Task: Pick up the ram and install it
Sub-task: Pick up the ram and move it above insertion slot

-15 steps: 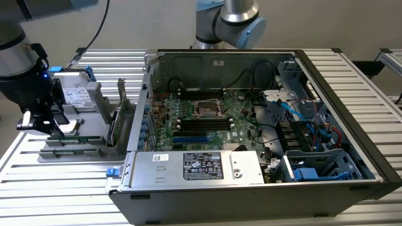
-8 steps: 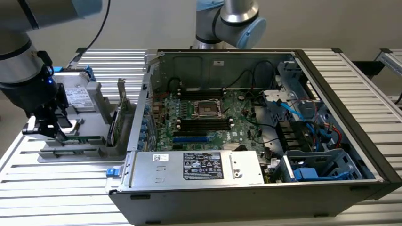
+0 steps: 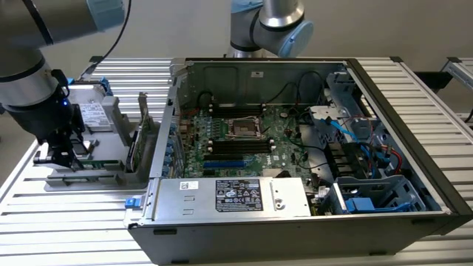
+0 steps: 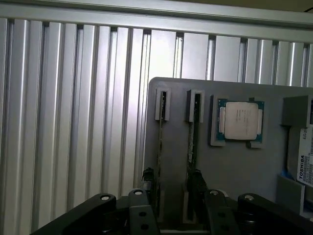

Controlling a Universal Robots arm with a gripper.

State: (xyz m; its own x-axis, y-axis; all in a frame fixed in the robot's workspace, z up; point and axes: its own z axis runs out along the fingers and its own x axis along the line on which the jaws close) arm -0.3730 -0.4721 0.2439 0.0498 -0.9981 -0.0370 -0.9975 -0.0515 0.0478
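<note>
Pincer hangs spread open at the ram, near a drive labelled TOSHIBA.

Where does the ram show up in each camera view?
Exterior view: the ram, a green stick on edge in the gray tray at the exterior view's left, beside the hand.
Wrist view: two such sticks on edge in tray slots, ahead of the hand.
Shared landmark: the gray tray.
</note>
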